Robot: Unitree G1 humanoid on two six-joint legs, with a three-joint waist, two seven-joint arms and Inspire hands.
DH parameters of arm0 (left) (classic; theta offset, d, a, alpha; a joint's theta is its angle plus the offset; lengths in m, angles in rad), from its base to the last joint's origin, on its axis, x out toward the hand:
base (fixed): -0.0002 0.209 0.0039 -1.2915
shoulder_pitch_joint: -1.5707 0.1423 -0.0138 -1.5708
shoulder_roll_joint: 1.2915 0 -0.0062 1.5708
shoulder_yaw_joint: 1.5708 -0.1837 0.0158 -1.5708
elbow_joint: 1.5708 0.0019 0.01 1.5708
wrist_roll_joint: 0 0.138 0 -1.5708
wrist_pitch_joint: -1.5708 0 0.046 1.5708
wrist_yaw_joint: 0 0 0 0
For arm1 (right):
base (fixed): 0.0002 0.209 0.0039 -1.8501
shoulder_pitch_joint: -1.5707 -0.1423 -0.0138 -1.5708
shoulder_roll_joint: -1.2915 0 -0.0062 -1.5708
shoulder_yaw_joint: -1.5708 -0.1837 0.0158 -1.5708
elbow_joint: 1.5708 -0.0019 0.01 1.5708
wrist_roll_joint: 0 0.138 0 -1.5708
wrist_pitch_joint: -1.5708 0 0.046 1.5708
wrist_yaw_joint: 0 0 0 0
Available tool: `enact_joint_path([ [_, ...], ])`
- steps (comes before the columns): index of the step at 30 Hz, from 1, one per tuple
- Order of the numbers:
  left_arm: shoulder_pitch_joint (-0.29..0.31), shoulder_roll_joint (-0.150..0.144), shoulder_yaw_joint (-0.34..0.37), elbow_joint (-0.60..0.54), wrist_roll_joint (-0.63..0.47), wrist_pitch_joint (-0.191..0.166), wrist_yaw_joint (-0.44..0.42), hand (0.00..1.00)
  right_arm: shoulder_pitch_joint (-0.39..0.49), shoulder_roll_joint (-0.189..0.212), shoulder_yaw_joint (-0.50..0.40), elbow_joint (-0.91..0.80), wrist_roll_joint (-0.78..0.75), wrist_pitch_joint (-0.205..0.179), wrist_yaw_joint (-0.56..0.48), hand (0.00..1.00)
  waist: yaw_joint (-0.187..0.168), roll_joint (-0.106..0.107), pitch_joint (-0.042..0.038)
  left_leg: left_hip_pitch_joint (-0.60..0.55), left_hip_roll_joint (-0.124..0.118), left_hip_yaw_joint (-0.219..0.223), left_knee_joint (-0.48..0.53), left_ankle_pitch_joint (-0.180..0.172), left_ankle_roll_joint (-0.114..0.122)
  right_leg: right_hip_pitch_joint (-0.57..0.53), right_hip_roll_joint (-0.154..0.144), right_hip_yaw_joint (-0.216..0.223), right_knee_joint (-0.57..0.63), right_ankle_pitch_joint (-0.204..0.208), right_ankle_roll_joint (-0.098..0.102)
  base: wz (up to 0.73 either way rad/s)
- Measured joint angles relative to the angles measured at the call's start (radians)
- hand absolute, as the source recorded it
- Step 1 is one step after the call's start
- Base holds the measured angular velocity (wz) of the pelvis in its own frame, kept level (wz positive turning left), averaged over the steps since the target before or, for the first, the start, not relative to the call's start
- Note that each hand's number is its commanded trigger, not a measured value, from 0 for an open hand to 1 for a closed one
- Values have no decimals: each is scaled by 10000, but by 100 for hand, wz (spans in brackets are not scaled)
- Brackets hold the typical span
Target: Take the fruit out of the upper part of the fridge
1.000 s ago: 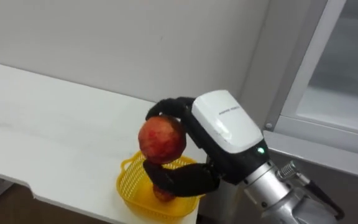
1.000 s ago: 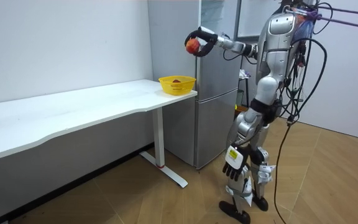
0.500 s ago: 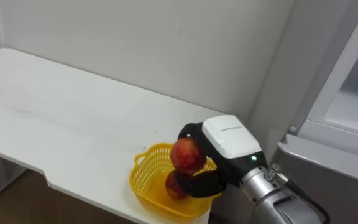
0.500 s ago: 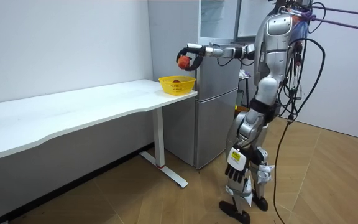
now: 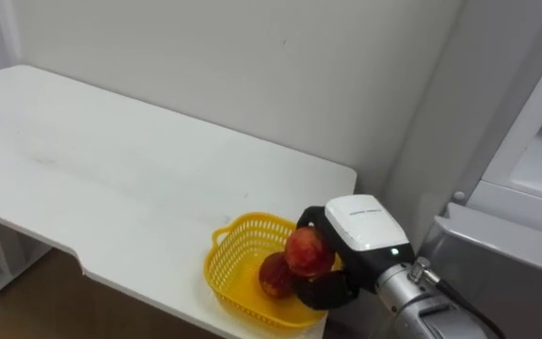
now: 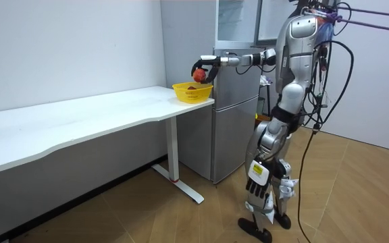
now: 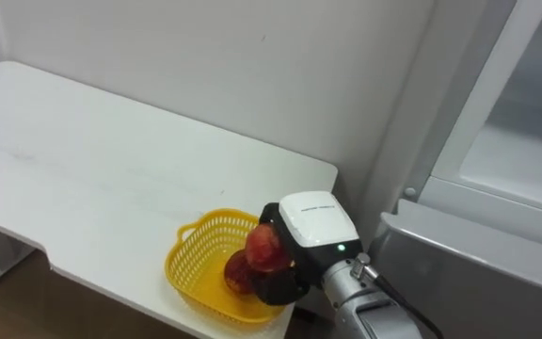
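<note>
- Here we go: the right hand (image 5: 363, 224) is out over the yellow basket (image 5: 226, 271), fingers and thumb wrapped round a red fruit (image 5: 309, 250) in a full clasp.
- The fruit hangs just above the basket's right side, close over a second red fruit (image 5: 274, 276) lying inside the basket.
- The basket sits at the corner of the white table (image 5: 111, 169), at the end nearest the fridge (image 6: 238, 115). The robot stands in front of the fridge with its arm stretched out to the basket.
- Handling call: the fruit is round, firm and smooth-skinned, probably with some weight to it. It could roll or slip, and it would bruise if knocked.
- The best hold looks like the present one, across the widest part with the thumb opposite the fingers.
- Risk: let go from above, it could strike the fruit below or jolt the light mesh basket by the table edge.
- The left hand (image 6: 255, 179) hangs by the thigh, idle. I can't tell whether it is clenched or slack.
</note>
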Motion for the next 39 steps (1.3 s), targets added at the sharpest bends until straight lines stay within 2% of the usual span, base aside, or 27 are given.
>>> enact_joint_path([
  [7,-20,14,-3,19,-3,52,6,0,-11,45,0,729,2,-9,-14,100,219,4,3,6,2,-13,46,1,0,38,-9,-50,7,0,-1,0],
  [8,-9,15,-3,21,-3,75,4,0,-10,58,0,791,3,-8,-13,88,221,4,4,4,2,-14,49,1,1,40,-11,-50,8,0,-1,0],
  [9,10,19,-4,27,-3,129,-1,0,-10,86,0,884,4,1,-13,60,219,5,4,-1,1,-15,54,2,1,40,-12,-50,7,0,-1,0],
  [10,22,33,-3,34,-3,139,-9,0,-10,132,0,909,6,7,-13,39,218,4,3,-2,2,-17,56,2,1,41,-12,-50,8,0,-1,0],
  [11,23,38,-3,35,-3,140,-14,0,-11,159,0,923,6,12,-13,2,218,4,3,-2,2,-18,57,2,1,42,-11,-50,8,0,-1,0],
  [14,12,45,-2,34,-3,140,-61,0,-11,257,0,1023,7,12,-13,0,215,6,5,-2,1,-17,59,2,1,44,-13,-51,8,0,-1,0],
  [39,19,47,-1,22,3,225,-143,0,-203,308,-1,1006,-5,30,-12,0,216,56,-2,-4,1,5,64,1,1,40,-10,-50,7,0,-1,0],
])
